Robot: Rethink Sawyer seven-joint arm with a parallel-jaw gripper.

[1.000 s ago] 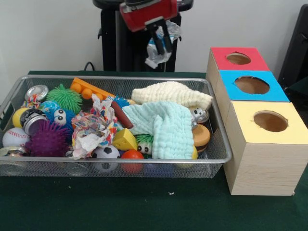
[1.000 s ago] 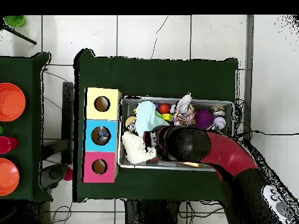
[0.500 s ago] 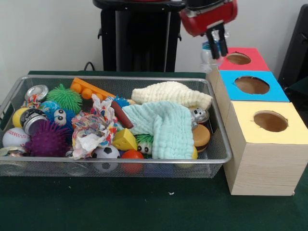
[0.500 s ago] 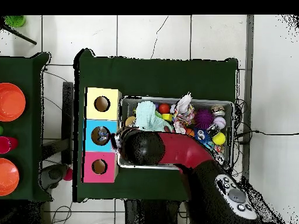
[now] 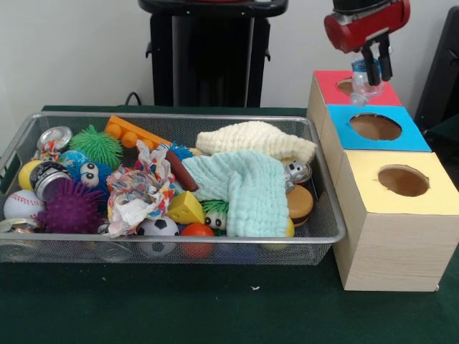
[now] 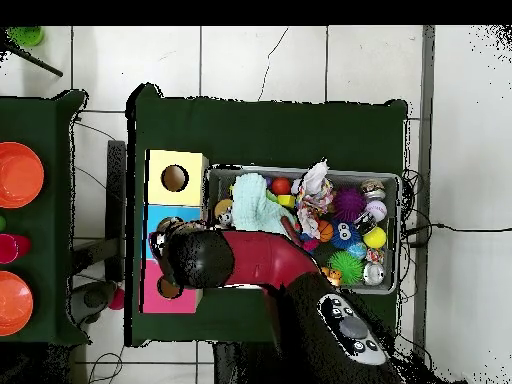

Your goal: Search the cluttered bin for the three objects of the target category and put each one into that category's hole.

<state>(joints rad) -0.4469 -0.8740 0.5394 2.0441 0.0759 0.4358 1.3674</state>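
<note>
end effector (image 5: pixel 374 63) gripping bottle (image 5: pixel 363 83), above blue box

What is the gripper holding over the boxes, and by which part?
The gripper holds a crumpled clear plastic bottle by its upper end, above the blue box. The bottle hangs below the fingers; its neck points down.

Hand (image 5: pixel 375 63) carried crumpled bottle (image 5: pixel 363 82) over blue box.

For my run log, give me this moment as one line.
end effector: shut on crumpled plastic bottle | position: above blue box hole | bottle: not released | wire bin: full of clutter
</note>
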